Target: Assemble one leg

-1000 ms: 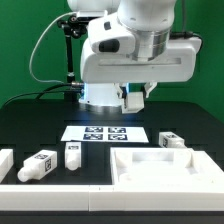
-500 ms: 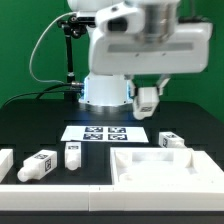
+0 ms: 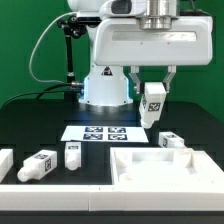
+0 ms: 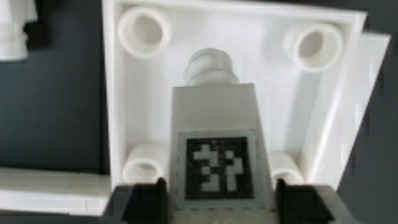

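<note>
End effector (image 3: 152, 92) is clamped on the leg (image 3: 153, 105), holding it in the air. Its tag now faces the camera more squarely, and it sits a little further toward the exterior view's right than half a second ago. Nearest me, the tray-shaped panel (image 3: 118, 170) lies unmoved on the desk (image 3: 40, 125). A spare leg (image 3: 172, 141) stands at its twelve o'clock. Further back, the marker board (image 3: 100, 133) has the held leg at its two o'clock.
</note>
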Controlling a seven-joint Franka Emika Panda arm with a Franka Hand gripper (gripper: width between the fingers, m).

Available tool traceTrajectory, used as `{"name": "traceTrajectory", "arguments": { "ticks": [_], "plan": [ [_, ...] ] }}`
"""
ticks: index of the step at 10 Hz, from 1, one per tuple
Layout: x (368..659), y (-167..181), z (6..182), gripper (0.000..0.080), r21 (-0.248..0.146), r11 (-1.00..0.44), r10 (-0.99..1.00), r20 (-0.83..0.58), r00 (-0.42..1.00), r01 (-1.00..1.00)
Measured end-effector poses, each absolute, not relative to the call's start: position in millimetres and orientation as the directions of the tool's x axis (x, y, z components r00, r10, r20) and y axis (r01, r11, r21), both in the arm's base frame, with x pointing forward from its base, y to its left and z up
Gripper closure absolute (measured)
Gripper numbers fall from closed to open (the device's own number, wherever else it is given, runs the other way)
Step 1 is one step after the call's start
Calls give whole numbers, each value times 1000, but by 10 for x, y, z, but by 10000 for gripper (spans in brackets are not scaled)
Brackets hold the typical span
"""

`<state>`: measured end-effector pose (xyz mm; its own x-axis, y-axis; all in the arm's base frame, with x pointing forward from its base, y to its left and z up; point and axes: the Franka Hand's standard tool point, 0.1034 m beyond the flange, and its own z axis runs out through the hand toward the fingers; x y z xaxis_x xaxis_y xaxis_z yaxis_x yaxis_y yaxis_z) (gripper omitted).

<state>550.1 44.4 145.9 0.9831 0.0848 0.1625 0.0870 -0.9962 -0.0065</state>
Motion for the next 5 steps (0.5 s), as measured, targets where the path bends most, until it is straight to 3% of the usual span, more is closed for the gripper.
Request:
{"name": "traceTrajectory", "arguments": {
  "ticks": [3, 5],
  "plan": [
    [5955, 691, 1482, 515, -16, -998, 53, 390, 919, 65],
    [5966, 674, 1496, 515, -6, -998, 51, 476, 878, 62]
  ]
}}
